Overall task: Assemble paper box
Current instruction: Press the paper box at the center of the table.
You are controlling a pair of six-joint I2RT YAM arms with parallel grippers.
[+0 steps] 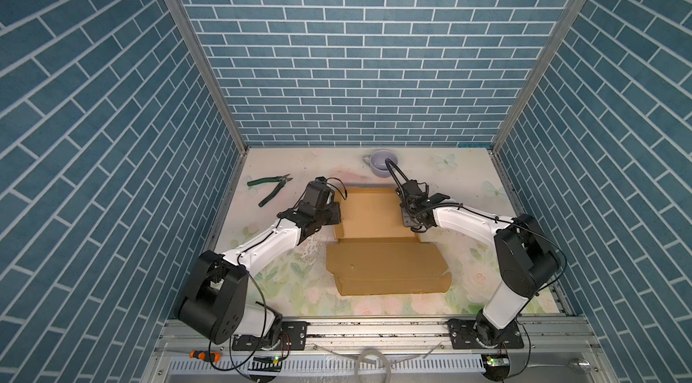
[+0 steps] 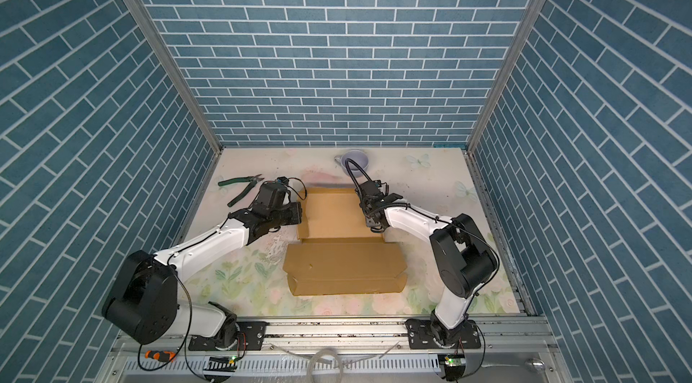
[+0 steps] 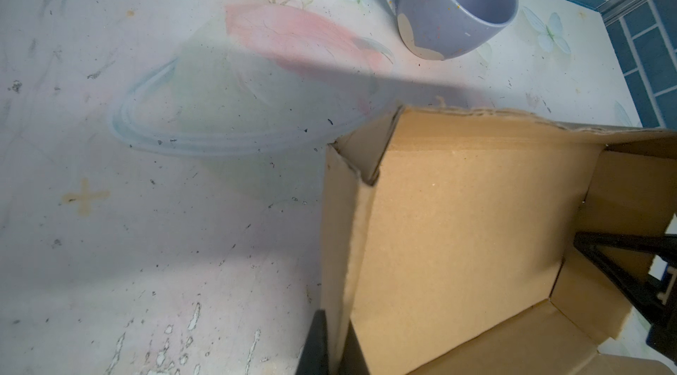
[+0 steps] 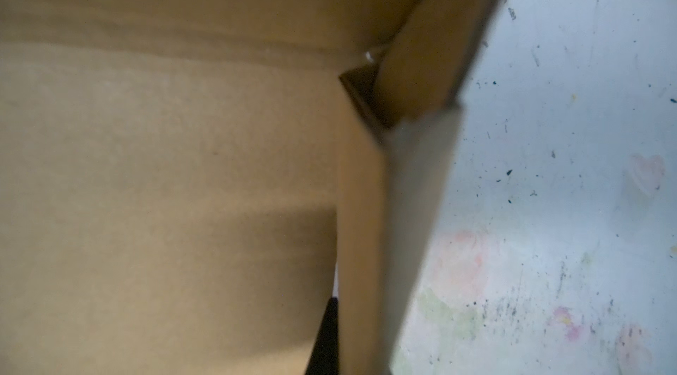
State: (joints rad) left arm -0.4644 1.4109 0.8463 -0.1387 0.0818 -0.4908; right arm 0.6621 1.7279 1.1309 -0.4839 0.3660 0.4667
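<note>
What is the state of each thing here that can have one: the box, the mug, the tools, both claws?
paper box: partly assembled, walls raised, lid lying flat and open.
mug: upright, empty.
cutting pliers: lying flat, handles spread.
screwdriver: lying flat, untouched.
left claw: shut on a side wall of the paper box.
right claw: shut on the opposite side wall.

Your left arm (image 1: 262, 246) reaches in from the near left, elbow raised, with the left gripper (image 1: 336, 213) pinched tight on the paper box (image 1: 374, 212) at its left wall. Your right arm (image 1: 468, 222) mirrors it from the near right, and the right gripper (image 1: 405, 217) is clamped on the right wall.
</note>
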